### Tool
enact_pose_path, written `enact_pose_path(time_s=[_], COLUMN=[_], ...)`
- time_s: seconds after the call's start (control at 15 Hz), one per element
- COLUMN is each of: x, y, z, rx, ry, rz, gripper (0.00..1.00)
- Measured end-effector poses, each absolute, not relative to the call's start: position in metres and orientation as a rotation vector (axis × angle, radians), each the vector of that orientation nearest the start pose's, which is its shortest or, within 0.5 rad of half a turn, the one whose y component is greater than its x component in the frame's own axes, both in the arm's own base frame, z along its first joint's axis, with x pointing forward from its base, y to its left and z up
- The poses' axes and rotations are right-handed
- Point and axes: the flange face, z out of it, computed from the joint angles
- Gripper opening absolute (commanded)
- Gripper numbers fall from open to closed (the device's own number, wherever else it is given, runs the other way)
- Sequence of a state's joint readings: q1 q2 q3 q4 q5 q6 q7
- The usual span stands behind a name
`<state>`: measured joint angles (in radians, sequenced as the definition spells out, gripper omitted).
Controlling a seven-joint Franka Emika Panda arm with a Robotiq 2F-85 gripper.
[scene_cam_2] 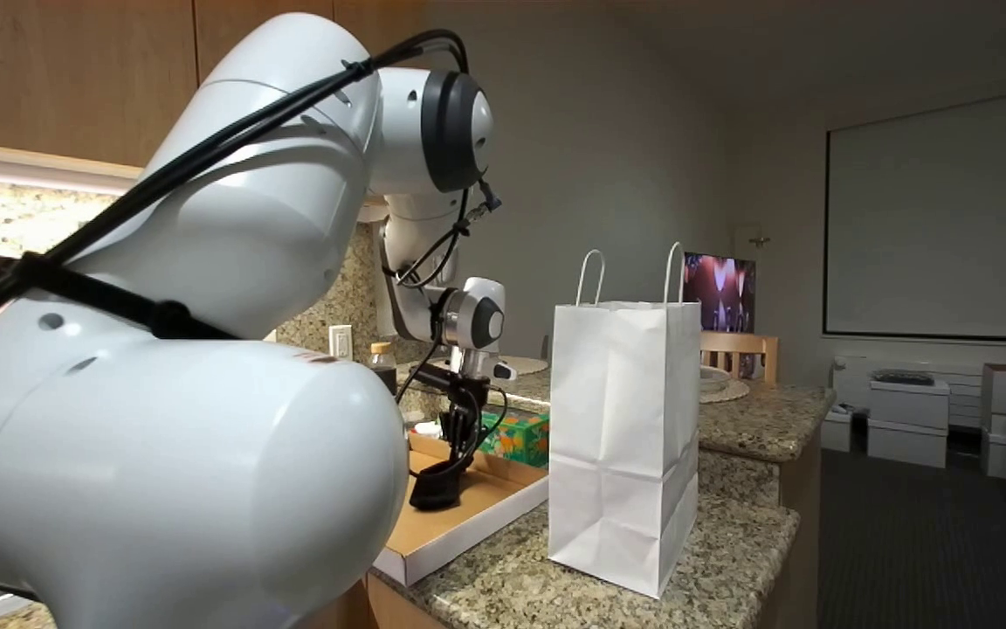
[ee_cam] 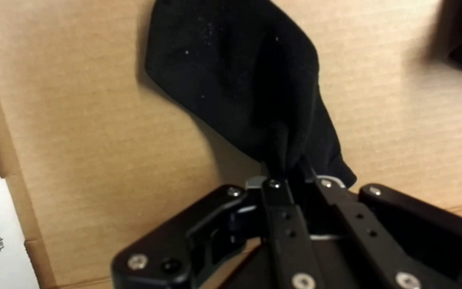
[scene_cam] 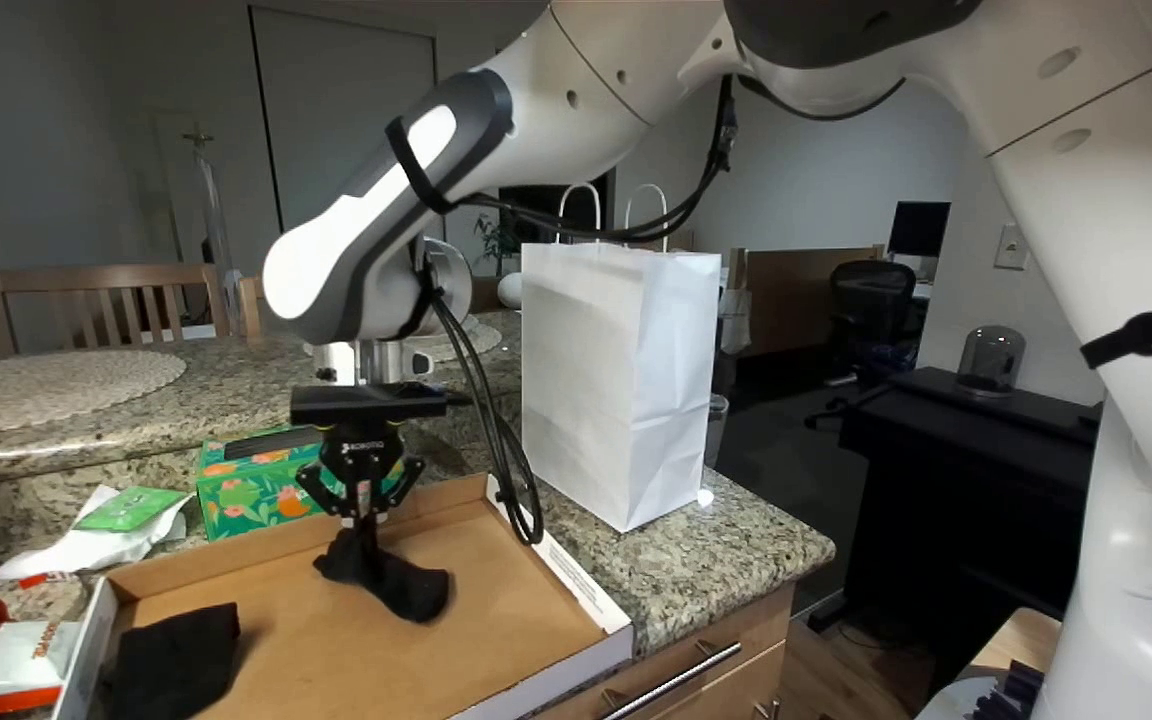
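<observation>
In exterior view: loose black cloth (scene_cam: 178,660) left of gripper (scene_cam: 366,540), toward camera; gripper pointing straight down, pinched narrow, holding bunched black cloth (scene_cam: 404,584) directly below, inside cardboard tray (scene_cam: 506,610); white paper bag (scene_cam: 586,385) right of gripper; arm (scene_cam: 566,130) arching down from upper right.

The cloth (ee_cam: 235,72) looks matt, the tray (scene_cam: 366,650) ribbed cardboard, the bag (scene_cam: 586,380) creased paper, the desk (scene_cam: 706,560) smooth, shiny stone, the arm (scene_cam_2: 276,236) glossy plastic.

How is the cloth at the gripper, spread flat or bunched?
Bunched there: the wrist view shows cloth pinched into folds by the gripper.
</observation>
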<state>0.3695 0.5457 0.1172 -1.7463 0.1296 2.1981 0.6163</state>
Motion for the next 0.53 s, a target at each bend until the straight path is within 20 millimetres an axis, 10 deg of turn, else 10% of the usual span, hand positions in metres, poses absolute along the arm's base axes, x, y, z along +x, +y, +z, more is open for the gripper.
enact_pose_path(time_s=[0.27, 0.53], x=[0.578, 0.568], y=[0.312, 0.313], z=[0.302, 0.388], rx=[-3.007, -3.02], ry=[0.314, 0.249], rz=[0.206, 0.112], gripper=[0.1, 0.1])
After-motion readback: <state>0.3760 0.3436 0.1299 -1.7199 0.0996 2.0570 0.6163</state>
